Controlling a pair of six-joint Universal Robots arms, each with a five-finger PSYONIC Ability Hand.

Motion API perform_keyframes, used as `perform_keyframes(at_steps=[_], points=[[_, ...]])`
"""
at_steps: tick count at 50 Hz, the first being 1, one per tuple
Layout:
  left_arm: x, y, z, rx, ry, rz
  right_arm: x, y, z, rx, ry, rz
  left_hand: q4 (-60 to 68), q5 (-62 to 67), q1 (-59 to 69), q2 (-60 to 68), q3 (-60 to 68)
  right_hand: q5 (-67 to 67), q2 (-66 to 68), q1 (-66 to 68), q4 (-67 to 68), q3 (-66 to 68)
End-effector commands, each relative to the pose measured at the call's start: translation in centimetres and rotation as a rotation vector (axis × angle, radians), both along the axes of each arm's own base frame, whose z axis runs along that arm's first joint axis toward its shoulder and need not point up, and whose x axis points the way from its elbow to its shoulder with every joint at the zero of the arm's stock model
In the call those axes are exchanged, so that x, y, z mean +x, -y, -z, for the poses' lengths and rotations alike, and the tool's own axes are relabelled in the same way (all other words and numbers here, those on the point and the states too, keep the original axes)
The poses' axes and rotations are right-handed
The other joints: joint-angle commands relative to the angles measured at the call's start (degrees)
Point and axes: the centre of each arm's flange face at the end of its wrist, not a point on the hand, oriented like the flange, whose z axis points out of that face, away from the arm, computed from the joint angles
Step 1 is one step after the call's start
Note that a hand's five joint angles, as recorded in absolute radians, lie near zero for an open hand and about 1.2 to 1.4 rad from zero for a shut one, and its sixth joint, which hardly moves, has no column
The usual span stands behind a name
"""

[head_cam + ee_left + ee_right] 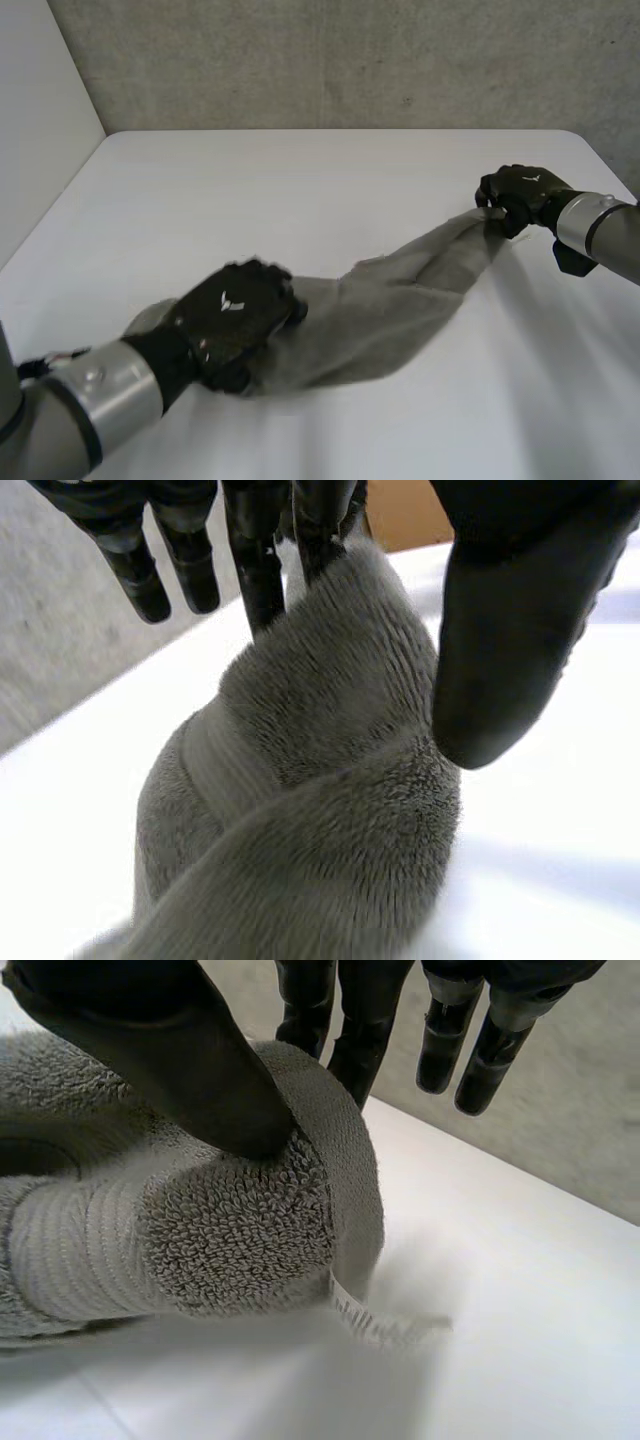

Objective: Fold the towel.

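Both ends of the grey towel [400, 290] are being pinched, thumb pressing cloth against fingers [258, 570]: my left hand [235, 310] is holding the towel's near end, my right hand [515, 195] its far end. It is stretching bunched across the tabletop [300, 180]. I am judging no fold made yet.

A smooth white table with rounded far corners [300, 180] spreads wide, evenly lit. Behind it rises a rough, speckled grey wall [350, 60], and at the left a plain white side panel [40, 110] meets it. From the left wrist view, a tan-orange patch [410, 510] peeks beyond the table's edge.
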Motion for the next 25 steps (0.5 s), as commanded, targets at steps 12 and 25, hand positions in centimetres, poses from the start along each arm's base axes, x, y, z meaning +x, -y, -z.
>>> perform_keyframes(at_steps=[12, 25], points=[[1.7, -1.7, 1.1, 0.017, 0.011, -0.033, -0.5, 1.3, 1.8, 0.014, -0.053, 0.094, -3.36, -9.72, -10.32, -10.87, -2.98, -66.95, -66.17, -66.04, -4.36, -2.49], [0.5, 0.0, -0.1, -0.023, -0.011, -0.021, 0.1, -5.3, -2.0, -0.017, -0.021, 0.004, -3.36, -22.7, -23.29, -23.84, -2.98, -66.95, -66.17, -66.04, -4.36, -2.49]])
